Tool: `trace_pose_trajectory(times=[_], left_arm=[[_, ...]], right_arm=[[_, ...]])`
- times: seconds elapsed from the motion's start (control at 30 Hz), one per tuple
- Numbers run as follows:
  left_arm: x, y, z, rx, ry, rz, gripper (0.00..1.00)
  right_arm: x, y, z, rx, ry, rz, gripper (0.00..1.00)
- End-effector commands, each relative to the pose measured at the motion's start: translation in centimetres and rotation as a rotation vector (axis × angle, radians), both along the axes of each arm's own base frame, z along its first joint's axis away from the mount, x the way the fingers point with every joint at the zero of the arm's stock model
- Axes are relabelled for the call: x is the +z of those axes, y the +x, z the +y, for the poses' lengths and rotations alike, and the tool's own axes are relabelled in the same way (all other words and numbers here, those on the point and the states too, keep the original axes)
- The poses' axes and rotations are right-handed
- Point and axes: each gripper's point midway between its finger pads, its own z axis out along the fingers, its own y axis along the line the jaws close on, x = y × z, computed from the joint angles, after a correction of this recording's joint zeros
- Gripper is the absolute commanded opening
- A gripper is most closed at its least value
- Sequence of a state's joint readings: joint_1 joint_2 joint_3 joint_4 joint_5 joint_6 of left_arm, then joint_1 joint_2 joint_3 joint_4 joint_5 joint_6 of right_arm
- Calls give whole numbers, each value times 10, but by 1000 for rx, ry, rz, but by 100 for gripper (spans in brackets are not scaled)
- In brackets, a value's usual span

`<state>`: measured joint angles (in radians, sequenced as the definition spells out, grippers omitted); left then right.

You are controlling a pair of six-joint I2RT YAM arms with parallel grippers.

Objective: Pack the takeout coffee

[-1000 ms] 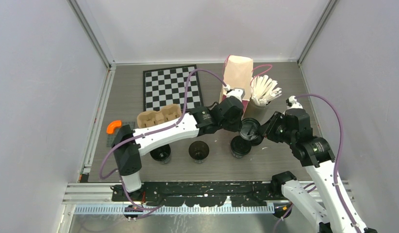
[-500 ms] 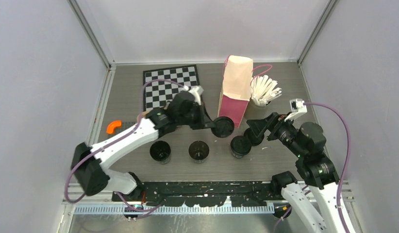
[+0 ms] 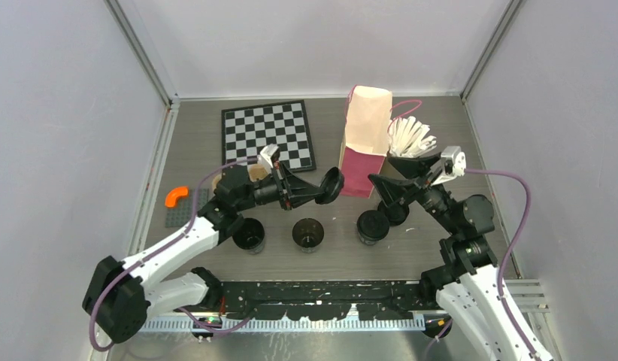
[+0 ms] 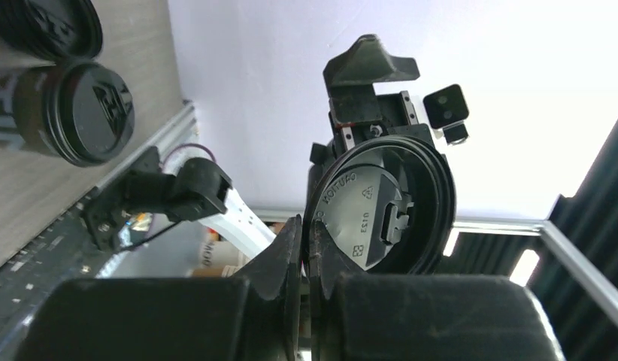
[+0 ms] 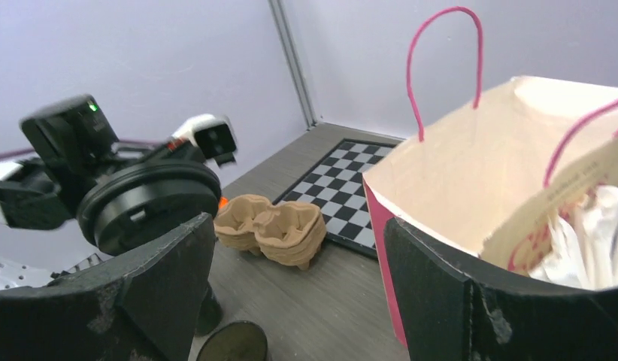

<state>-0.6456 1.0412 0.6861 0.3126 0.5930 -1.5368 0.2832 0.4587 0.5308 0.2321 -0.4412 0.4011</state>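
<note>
**While the left gripper pinches one lid, the right gripper stands wide and bare**

As the top view counts them, four small black cups stand in a loose row near the front of the table. Two open cups sit on the left. One lidded cup sits to their right, with a second lidded cup just behind it, partly under the right arm. That makes three lids in all: two on cups and one in the air.

One paper bag with pink handles stands upright at the back. One grey cup of white sticks is just beside it on the right, and one chessboard lies to its left. One brown pulp cup tray with two pockets lies in front of the chessboard, largely hidden by the left arm from above.

Left jaws: closed tight on the rim of the loose lid, which is held on edge above the table, near the bag's base on its left and apart from every cup.

Right jaws: spread wide, nothing between them, raised in front of the bag and the cup of sticks; no contact with either shows
</note>
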Motion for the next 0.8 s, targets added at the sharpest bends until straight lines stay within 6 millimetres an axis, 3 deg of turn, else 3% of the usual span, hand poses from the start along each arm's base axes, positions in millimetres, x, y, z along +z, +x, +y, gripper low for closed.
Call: trace_pose_trajectory(times=[0.0, 0.1, 0.3, 0.37, 0.47, 0.6, 0.77], left_arm=[[40, -11, 4, -85, -298, 79, 5], [37, -10, 6, -93, -357, 107, 5], [33, -12, 7, -103, -382, 127, 6], [34, -13, 8, -102, -384, 123, 6], [33, -12, 9, -97, -383, 119, 6], [29, -14, 8, -95, -375, 117, 7], [30, -15, 7, -100, -373, 104, 8]], right_arm=[[45, -8, 17, 83, 15, -215, 87], [34, -9, 39, 126, -87, -241, 88], [-6, -41, 104, 264, -350, -341, 90], [-9, -37, 105, 185, -363, -377, 90], [3, -37, 100, 96, -295, -423, 92], [10, -40, 102, 89, -279, -466, 93], [26, -29, 101, 15, -231, -469, 93]])
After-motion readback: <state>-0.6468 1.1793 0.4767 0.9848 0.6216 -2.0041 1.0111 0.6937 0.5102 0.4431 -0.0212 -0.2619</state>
